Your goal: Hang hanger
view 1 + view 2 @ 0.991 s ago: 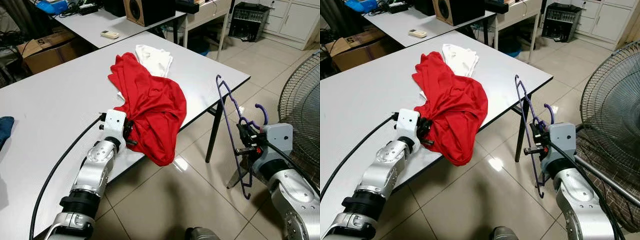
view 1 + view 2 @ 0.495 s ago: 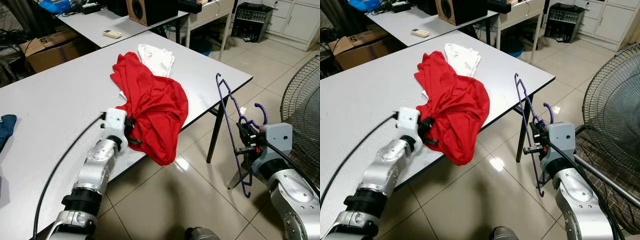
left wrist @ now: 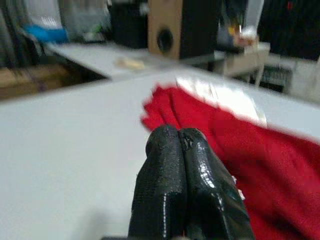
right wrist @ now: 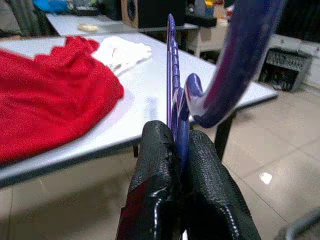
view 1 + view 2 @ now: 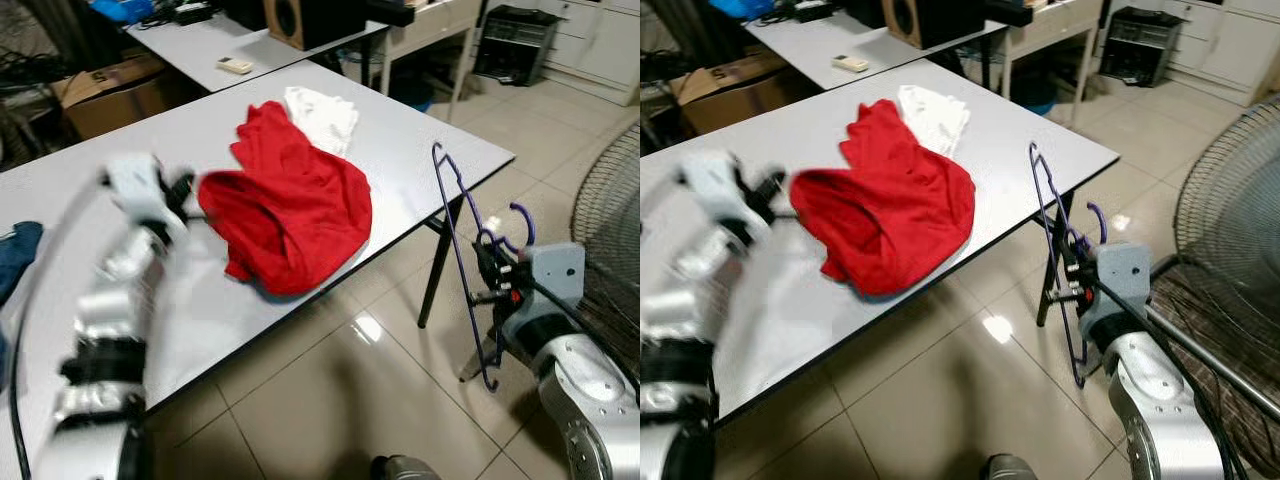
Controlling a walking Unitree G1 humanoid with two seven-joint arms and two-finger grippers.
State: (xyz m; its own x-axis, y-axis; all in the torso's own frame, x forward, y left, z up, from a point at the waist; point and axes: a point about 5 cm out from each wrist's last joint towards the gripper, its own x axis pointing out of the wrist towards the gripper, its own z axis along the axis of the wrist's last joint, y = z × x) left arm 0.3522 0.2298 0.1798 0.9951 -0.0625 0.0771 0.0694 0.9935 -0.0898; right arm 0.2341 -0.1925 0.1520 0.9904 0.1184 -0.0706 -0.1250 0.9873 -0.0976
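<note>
Between the right gripper [image 4: 182,150] and its two black fingers [image 4: 152,170] sits the purple hanger [image 5: 462,250]: I have them pressed together on the wire just below the hook, with the frame standing nearly upright, off the counter's near corner and above the tiled floor [image 5: 330,400]. Beyond the fingertips, the hook [image 4: 235,65] curls up and over. Farther out in that direction lies the counter [image 5: 420,140], carrying the red garment [image 5: 295,215] and, past it, a white cloth [image 5: 322,115].

At the left gripper [image 3: 181,145], the fingers are closed flat against each other with nothing visibly between them; the red garment lies just beyond and beside the tips, and the arm is motion-blurred above the counter surface in the head views.

Handling judgement: the hanger looks thin, light and fairly stiff, with a smooth coating that may let it swivel in a narrow pinch. I judge the present hold near the neck as sound, since it leaves the hook free to catch a rail. A large standing fan [image 5: 610,190] is close on the outer side of the right arm, so any swing of the long frame risks striking its grille. No rail is visible yet.
</note>
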